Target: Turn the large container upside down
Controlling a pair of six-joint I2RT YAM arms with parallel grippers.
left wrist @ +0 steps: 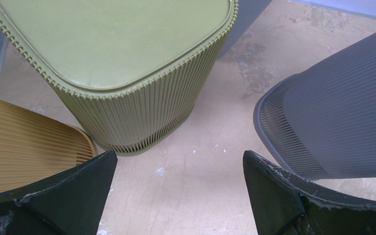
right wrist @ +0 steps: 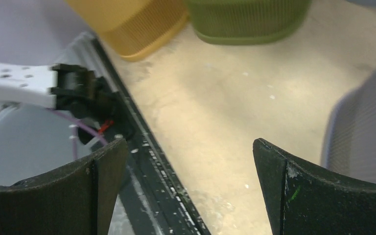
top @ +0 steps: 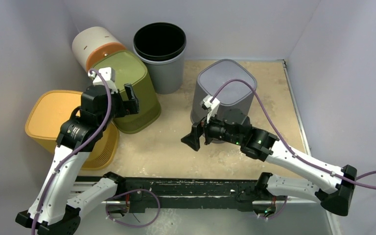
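Observation:
A round dark grey bin (top: pixel 160 54) stands upright with its mouth open at the back middle; it is the only container with its mouth up. A green ribbed bin (top: pixel 132 90) stands upside down next to it, also in the left wrist view (left wrist: pixel 112 44). My left gripper (top: pixel 129 102) is open and empty, held above the green bin's near side; its wrist view (left wrist: pixel 178 188) shows bare table between the fingers. My right gripper (top: pixel 199 136) is open and empty, high over the table just in front of a grey ribbed bin (top: pixel 223 90), pointing left (right wrist: pixel 188 183).
A yellow ribbed bin (top: pixel 61 125) stands upside down at the left. A white and orange cylinder (top: pixel 95 46) lies at the back left. The black rail (top: pixel 176 188) runs along the table's near edge. Walls close in on three sides.

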